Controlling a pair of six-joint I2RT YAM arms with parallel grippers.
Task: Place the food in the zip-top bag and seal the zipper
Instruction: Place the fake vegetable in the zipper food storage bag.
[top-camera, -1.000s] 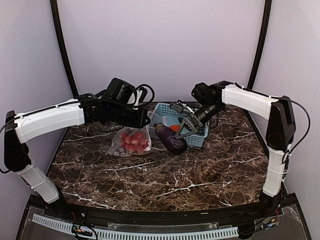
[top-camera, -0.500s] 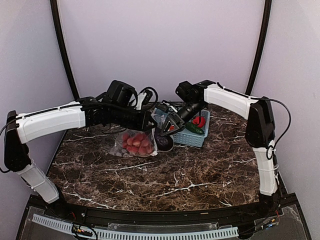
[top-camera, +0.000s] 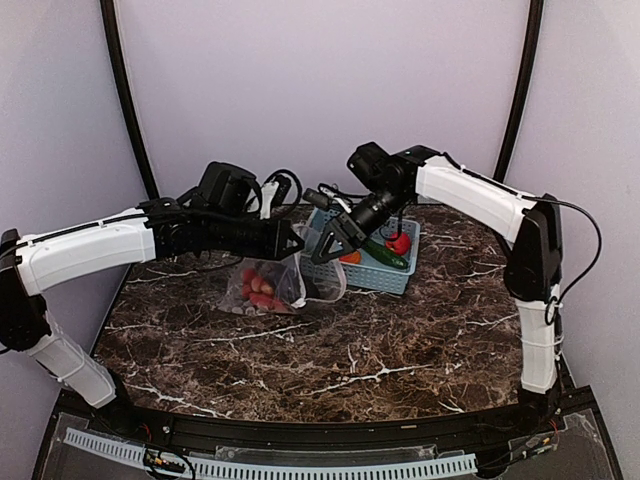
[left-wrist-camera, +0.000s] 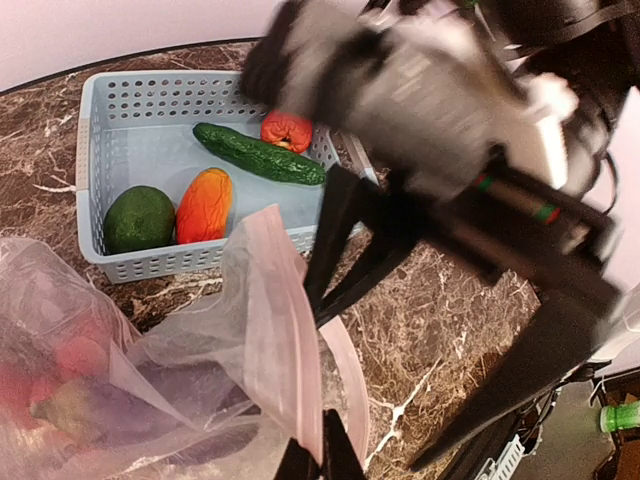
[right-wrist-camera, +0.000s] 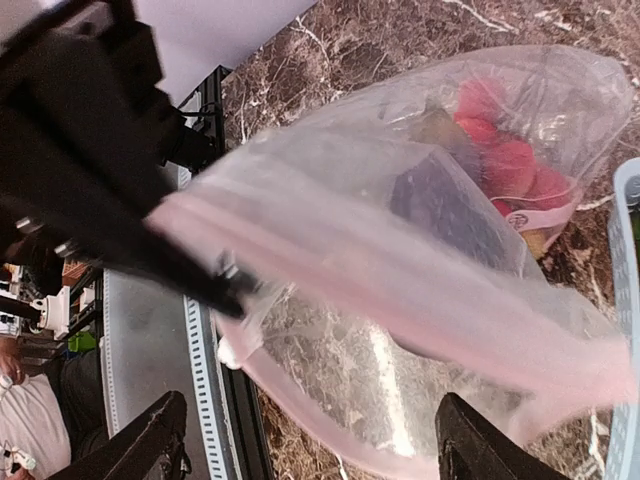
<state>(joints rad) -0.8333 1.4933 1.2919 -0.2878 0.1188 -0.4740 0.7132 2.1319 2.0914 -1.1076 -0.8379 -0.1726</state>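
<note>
REMOTE DESK: I have the left gripper (left-wrist-camera: 320, 458) pinched tight on the pink zipper strip (left-wrist-camera: 300, 350) of the clear bag (top-camera: 290, 290). It lifts one corner of the mouth off the marble table (top-camera: 400, 350) while the rest of the bag sags on the tabletop, at about 11 o'clock from the table's middle in the overhead view. The mouth gapes toward 3 o'clock, unsealed along the stretch I can see.

My right gripper (top-camera: 330, 240) hangs just beside that opening, at 1 o'clock of the bag, its two fingers (right-wrist-camera: 160, 440) spread wide and holding nothing.

Inside the bag, the purple eggplant (right-wrist-camera: 450, 205) lies near the mouth, with the cluster of red balls (right-wrist-camera: 510, 160) deeper in.

The blue basket (left-wrist-camera: 90, 130) stands at 2 o'clock of the bag, close by; whether they touch I cannot tell. Four pieces lie in it. An orange mango (left-wrist-camera: 203, 205) and a round green vegetable (left-wrist-camera: 140, 218) sit side by side against the wall nearest the bag. A cucumber (left-wrist-camera: 260, 155) lies slantwise across the middle, with a red fruit (left-wrist-camera: 287, 130) at its far end.

From the left wrist camera, the right arm's black fingers and wrist fill the frame at 3 o'clock, screening the basket's right-hand corner.
</note>
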